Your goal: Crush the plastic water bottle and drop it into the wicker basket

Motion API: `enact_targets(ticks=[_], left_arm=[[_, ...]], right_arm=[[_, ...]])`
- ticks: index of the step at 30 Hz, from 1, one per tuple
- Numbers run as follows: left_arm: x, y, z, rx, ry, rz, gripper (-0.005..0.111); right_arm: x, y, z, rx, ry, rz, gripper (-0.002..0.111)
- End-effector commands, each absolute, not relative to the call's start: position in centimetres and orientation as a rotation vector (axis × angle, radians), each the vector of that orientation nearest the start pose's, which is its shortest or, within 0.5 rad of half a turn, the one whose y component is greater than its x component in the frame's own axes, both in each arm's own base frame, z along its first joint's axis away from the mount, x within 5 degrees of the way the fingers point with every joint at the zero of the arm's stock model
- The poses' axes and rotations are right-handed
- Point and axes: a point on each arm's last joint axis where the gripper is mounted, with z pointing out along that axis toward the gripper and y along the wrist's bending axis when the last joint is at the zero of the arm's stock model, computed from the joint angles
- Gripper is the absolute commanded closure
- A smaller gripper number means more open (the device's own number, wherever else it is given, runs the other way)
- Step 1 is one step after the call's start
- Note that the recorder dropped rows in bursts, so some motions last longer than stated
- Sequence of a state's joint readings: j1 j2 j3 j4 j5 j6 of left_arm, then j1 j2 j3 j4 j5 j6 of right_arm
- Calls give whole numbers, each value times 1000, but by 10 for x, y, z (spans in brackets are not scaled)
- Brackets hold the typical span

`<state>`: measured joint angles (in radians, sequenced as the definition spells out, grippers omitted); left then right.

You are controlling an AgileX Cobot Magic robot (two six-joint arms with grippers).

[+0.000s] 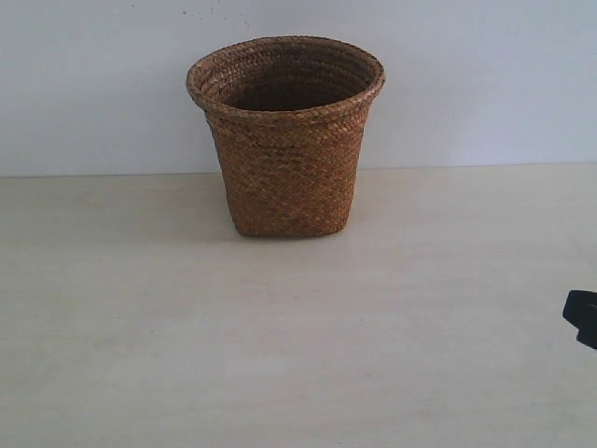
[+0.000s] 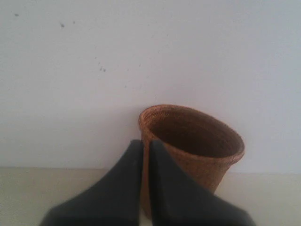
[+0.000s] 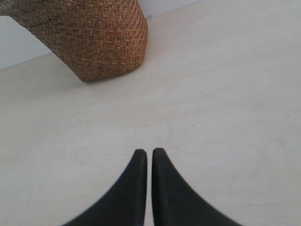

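The brown wicker basket (image 1: 285, 135) stands upright at the back middle of the table, its dark inside showing nothing. No plastic water bottle shows in any view. My left gripper (image 2: 146, 142) is shut with nothing in it, raised near rim height with the basket (image 2: 197, 141) just beyond its black fingers. My right gripper (image 3: 149, 151) is shut and empty, low over bare tabletop, well short of the basket (image 3: 89, 35). In the exterior view only a black corner of the right gripper (image 1: 584, 315) shows at the right edge.
The pale wooden table (image 1: 280, 355) spreads in front of the basket. A white wall (image 1: 466, 75) rises close behind it.
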<state>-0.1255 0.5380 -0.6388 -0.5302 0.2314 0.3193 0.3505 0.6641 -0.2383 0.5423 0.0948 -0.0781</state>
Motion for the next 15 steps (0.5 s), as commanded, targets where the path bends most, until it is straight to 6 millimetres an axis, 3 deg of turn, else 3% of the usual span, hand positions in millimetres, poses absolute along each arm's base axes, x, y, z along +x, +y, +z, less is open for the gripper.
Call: enact_targets(ticks=[1,15], left_arm=[[104,-17,342,-47,1661,-295,103],[69,-9,257,-25,1704,-220,103]], right_arm=[[118,48,227,77,2034,562,108],[118,48,227,77,2034,562,108]])
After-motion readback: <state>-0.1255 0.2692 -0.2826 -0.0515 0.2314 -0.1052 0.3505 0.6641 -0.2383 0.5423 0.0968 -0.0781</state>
